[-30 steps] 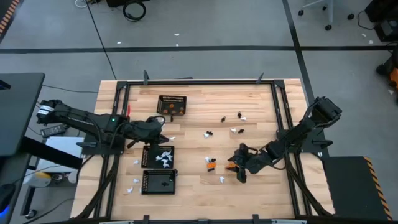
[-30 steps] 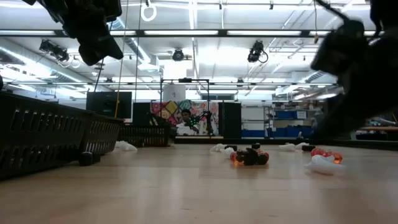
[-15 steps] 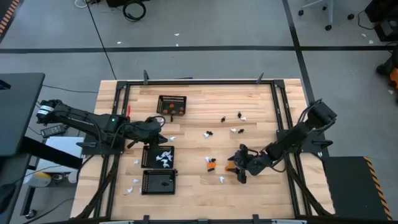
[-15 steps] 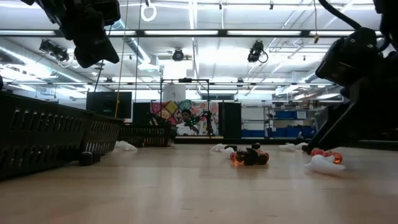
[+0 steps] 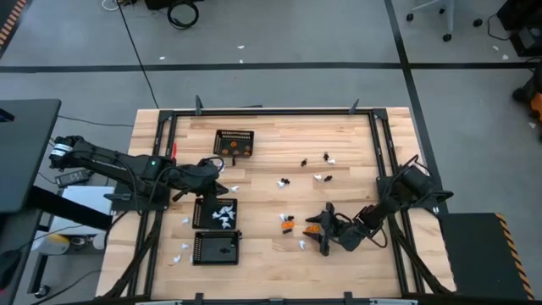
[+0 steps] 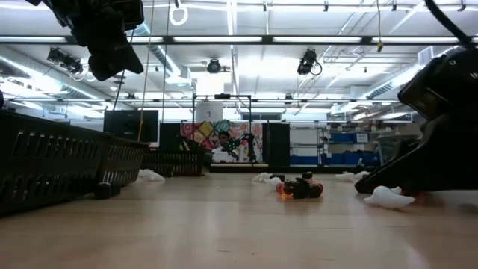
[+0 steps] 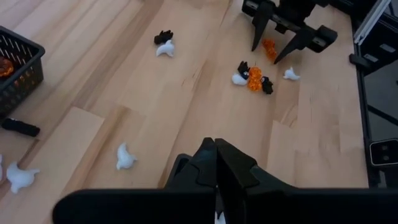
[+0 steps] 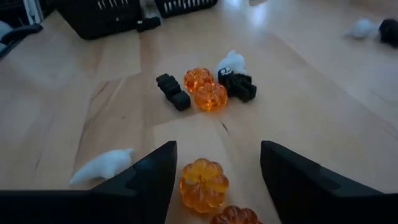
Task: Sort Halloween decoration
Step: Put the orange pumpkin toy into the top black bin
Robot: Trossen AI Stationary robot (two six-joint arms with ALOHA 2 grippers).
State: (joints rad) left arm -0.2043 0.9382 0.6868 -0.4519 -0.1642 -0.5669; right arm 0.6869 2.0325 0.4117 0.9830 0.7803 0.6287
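Note:
My right gripper (image 5: 321, 230) is open and low over the table near its right near part. Its fingers stand on either side of an orange pumpkin piece (image 8: 204, 184) without touching it; a second orange piece (image 8: 233, 216) lies closer to the wrist. Just beyond lies a cluster (image 8: 206, 90) of two orange pumpkins, black pieces and a white ghost. A white piece (image 8: 102, 165) lies beside one finger. More white and black pieces (image 5: 320, 168) are scattered farther off. My left gripper (image 5: 218, 169) is shut and hangs above the table by the basket of white pieces (image 5: 216, 212).
Three black mesh baskets stand on the table's left half: one with orange pieces (image 5: 235, 142) near the far edge, one with white pieces, one with black pieces (image 5: 216, 248) near the near edge. Stray white pieces (image 5: 184, 252) lie beside them. A black frame (image 5: 379, 152) rims the table.
My right arm has folded lower and its gripper has dropped down onto the table, shifting slightly toward the near edge, so its open fingers now straddle the orange piece. In the low view it now hides the orange pieces behind the white one.

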